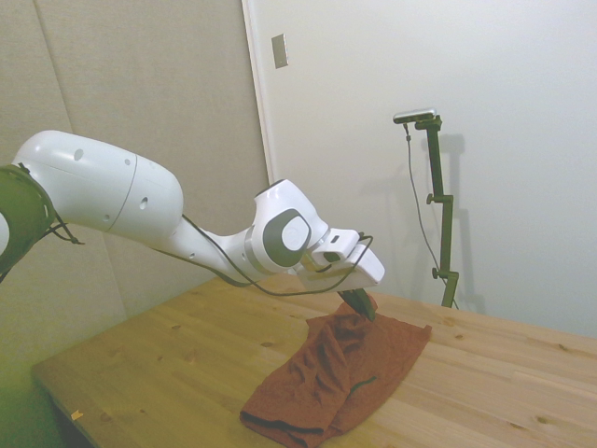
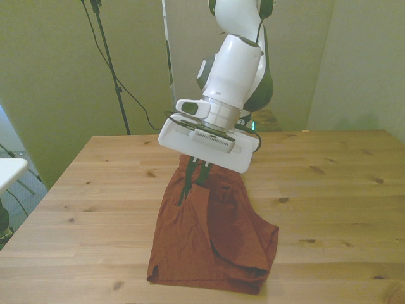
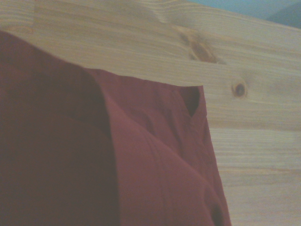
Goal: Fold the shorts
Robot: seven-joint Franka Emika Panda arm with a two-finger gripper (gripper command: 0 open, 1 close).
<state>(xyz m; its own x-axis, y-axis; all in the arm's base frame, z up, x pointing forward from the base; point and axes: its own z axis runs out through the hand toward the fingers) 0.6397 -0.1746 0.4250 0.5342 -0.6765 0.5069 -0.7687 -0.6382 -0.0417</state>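
Hand (image 2: pixel 196 172) pinching shorts (image 2: pixel 218 237) — lifted edge, rest on table (image 2: pixel 342 190)

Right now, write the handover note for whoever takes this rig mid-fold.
Gripper: shut on a pinched edge of the shorts, lifted just above the cloth, over the front view's left half.
Shorts: on the wooden table, one side drawn across onto the other, fold nearly closed.
Done: edge picked up and carried over.
Left: lower and release the edge; probably check that the layers line up.
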